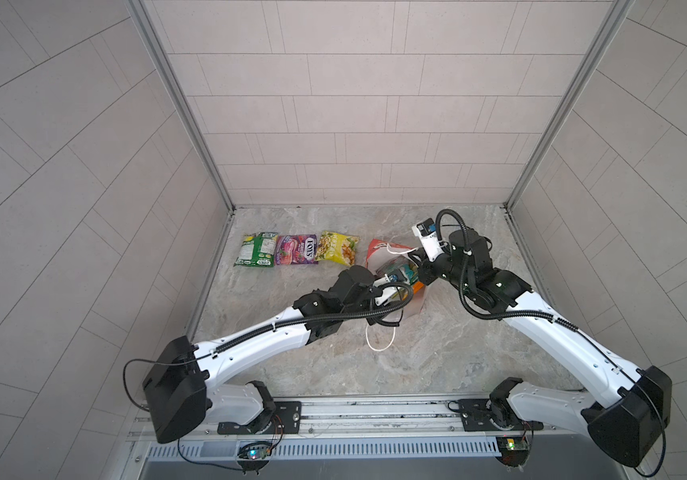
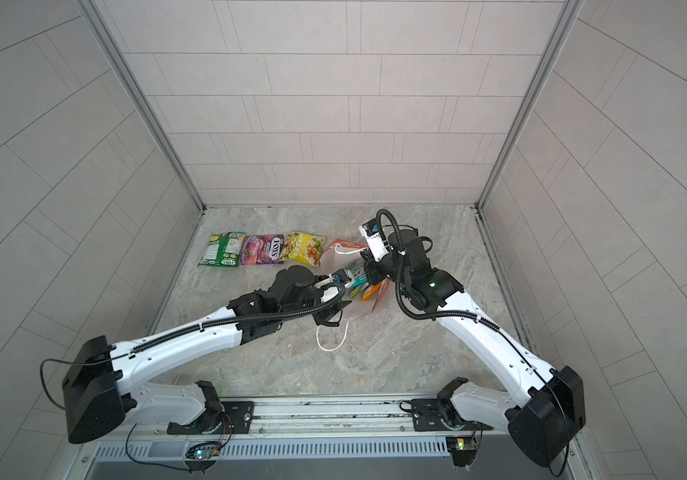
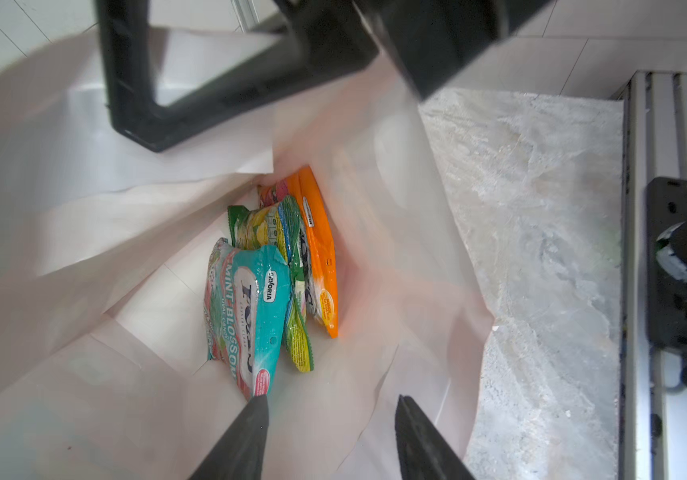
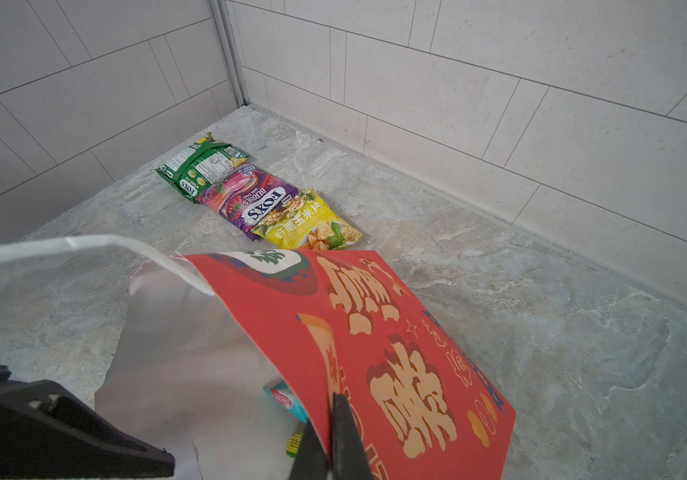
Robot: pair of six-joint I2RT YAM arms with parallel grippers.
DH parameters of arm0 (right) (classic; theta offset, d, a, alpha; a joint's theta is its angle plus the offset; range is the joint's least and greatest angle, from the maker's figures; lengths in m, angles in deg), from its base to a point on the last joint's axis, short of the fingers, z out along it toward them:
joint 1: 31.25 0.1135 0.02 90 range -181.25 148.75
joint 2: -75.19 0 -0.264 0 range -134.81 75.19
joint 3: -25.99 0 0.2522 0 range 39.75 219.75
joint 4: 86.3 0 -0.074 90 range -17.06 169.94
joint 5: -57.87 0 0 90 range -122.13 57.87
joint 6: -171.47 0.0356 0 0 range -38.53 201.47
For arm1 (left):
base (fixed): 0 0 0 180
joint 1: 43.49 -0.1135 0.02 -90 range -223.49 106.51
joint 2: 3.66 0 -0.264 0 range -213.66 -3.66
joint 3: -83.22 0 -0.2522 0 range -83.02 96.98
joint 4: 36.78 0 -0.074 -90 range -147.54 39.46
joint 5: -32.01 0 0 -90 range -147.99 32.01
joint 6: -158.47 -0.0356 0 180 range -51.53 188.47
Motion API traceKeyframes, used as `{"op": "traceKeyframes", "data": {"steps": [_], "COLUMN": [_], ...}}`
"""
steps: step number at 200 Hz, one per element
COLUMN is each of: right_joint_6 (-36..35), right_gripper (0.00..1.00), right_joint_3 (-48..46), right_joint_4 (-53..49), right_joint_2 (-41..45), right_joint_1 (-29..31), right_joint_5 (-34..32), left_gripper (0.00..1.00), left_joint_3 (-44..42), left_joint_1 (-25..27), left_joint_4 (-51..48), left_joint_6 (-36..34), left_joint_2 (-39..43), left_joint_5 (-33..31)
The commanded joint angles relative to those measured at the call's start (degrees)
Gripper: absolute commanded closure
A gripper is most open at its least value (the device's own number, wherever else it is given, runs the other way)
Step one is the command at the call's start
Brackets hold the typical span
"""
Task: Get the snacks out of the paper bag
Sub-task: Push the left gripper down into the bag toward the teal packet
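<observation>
A red paper bag (image 1: 379, 247) with gold characters stands open just right of centre in both top views, on a marble tabletop (image 1: 437, 353), with both robot arms at it. The right gripper (image 4: 331, 415) has its jaws pressed together on the bag's red front panel at the rim. The left gripper (image 3: 329, 401) reaches into the bag's mouth with its jaws apart and nothing between them, one fingertip (image 3: 258, 415) right at the end of a teal packet (image 3: 246, 307). Beside that packet on the bag's white bottom stand a yellow-green packet (image 3: 263, 224) and an orange packet (image 3: 319, 249), all three on edge and touching. Left of the bag in the top views, a green packet (image 1: 255, 249), a purple packet (image 1: 296, 249) and a yellow packet (image 1: 337, 248) lie flat in a row, edges touching. One white cord handle (image 1: 379, 343) trails on the tabletop below the bag.
</observation>
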Motion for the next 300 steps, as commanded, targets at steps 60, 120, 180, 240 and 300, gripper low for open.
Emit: {"op": "traceKeyframes", "data": {"steps": [60, 120, 180, 240, 300], "right_joint_6": [2.75, 3.0, 3.17, 3.19, 3.36], "right_gripper": [1.0, 1.0, 1.0, 1.0, 1.0], "right_joint_3": [-1.34, -1.78, -2.49, -3.24, -3.99], "right_joint_4": [5.11, 6.01, 7.36, 8.33, 9.27], "right_joint_2": [3.11, 3.59, 4.03, 4.47, 5.17], "right_joint_1": [-0.98, -1.31, -1.39, -1.48, -1.7], "right_joint_5": [2.5, 3.12, 4.42, 5.08, 5.17], "left_gripper": [0.46, 0.44, 0.44, 0.45, 0.53], "left_joint_3": [4.46, 5.55, 7.37, 7.54, 7.92], "left_joint_1": [0.51, 0.29, -1.31, -3.16, -3.53], "left_joint_4": [4.45, 9.45, 12.3, 16.88, 17.11], "left_joint_6": [-4.66, -6.29, -7.49, -6.4, -5.42], "left_joint_2": [-9.12, -14.86, -20.02, -24.15, -26.51], "left_joint_5": [-10.87, -16.54, -17.06, -15.28, -14.15]}}
